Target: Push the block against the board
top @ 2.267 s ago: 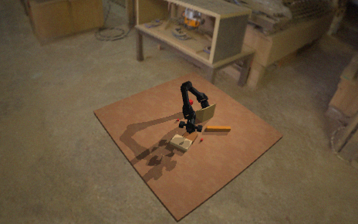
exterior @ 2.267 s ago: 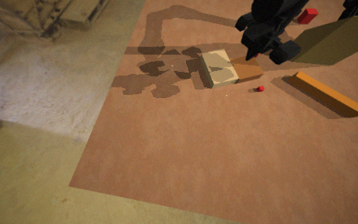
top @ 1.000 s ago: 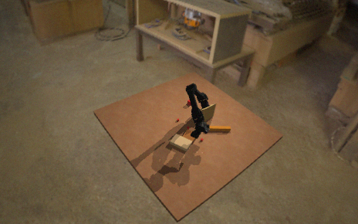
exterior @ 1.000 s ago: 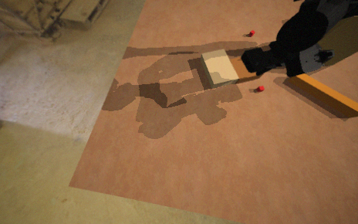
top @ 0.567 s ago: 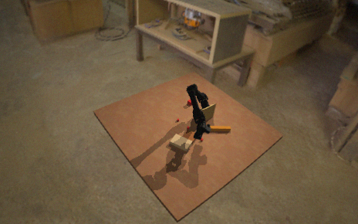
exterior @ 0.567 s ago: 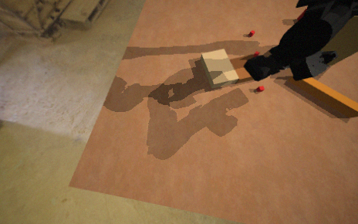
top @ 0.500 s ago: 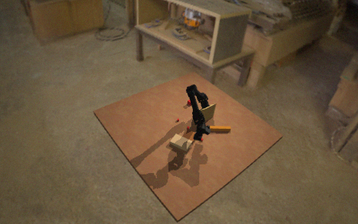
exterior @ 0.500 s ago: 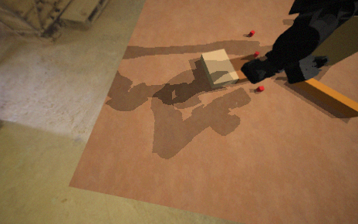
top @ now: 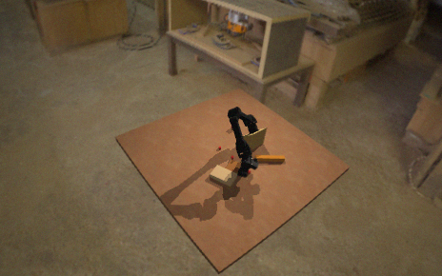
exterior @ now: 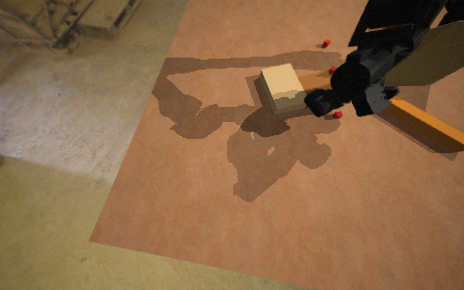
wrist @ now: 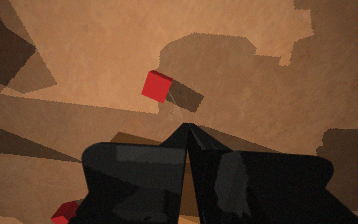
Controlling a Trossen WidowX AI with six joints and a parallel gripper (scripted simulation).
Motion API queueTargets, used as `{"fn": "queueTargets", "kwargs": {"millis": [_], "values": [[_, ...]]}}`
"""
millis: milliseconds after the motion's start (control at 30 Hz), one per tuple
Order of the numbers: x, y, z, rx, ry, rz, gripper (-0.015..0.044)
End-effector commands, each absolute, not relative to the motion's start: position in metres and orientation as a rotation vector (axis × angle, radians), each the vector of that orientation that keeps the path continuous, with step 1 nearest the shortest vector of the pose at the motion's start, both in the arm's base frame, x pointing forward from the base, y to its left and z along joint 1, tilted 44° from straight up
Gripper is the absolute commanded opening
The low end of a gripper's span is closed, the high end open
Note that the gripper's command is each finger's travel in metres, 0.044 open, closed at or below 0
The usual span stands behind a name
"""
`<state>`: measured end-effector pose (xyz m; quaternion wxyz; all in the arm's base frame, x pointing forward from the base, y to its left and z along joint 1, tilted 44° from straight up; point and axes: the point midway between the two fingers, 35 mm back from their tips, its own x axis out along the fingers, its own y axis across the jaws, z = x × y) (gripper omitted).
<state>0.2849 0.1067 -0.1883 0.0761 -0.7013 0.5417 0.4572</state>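
Note:
The cream square block [top: 220,173] [exterior: 281,80] lies flat on the brown mat [top: 200,143] [exterior: 200,240]. A flat orange-brown board [exterior: 316,81] [wrist: 131,137] lies at its right in the exterior view, partly behind the arm. Its near end looks close to the block, but I cannot tell whether a whole side touches or whether edges are even. My gripper [wrist: 187,128] is shut, with nothing visible between its tips. It is raised, over or beside the board, to the right of the block in the exterior view. The block is outside the wrist view. The arm hides part of the board.
Small red cubes [top: 219,147] [exterior: 326,43] [wrist: 157,86] lie near the parts, one just ahead of my fingertips in the wrist view. An orange bar [top: 273,158] [exterior: 432,125] lies to the right. An upright olive panel [top: 257,139] [exterior: 430,57] stands beside the arm.

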Motion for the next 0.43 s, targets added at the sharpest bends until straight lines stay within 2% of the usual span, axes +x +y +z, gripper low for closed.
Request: {"fn": "queueTargets", "kwargs": {"millis": [0, 400], "values": [[0.2902, 0.1035, -0.1837, -2.112, 1.616, 1.367, 0.0000], [0.2907, 0.1034, -0.1833, -2.111, 1.615, 1.368, 0.0000]]}}
